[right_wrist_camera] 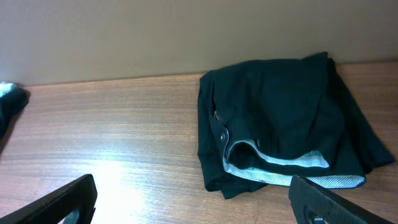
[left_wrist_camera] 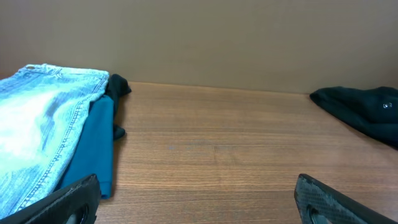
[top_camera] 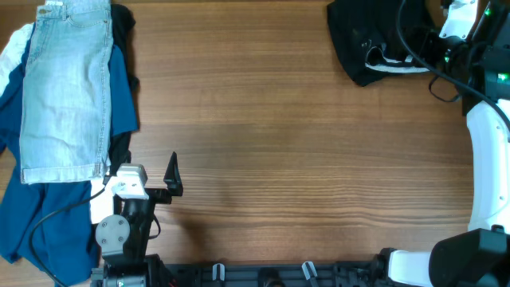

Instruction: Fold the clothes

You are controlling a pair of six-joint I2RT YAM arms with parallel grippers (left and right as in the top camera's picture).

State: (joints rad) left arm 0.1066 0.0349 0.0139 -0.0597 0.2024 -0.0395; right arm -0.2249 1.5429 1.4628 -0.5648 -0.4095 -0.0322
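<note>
The black shorts (top_camera: pixel 362 40) lie crumpled at the table's far right corner, with the pale waistband lining showing at their near edge. In the right wrist view they (right_wrist_camera: pixel 280 118) lie just ahead and to the right of my right gripper (right_wrist_camera: pixel 193 202), which is open, empty and high over the wood. In the overhead view the right gripper (top_camera: pixel 437 44) is beside the shorts' right edge, partly hidden by cables. My left gripper (top_camera: pixel 140 171) is open and empty at the near left. In its view (left_wrist_camera: pixel 199 205) the shorts (left_wrist_camera: pixel 367 112) are far off at the right.
A pile of clothes covers the left side: pale-blue denim shorts (top_camera: pixel 68 88) (left_wrist_camera: pixel 37 124) on top of a deep-blue garment (top_camera: pixel 48 215) (left_wrist_camera: pixel 93 149), with a black cloth (top_camera: pixel 121 24) and a white cloth (top_camera: pixel 12 52) underneath. A wall runs behind the table.
</note>
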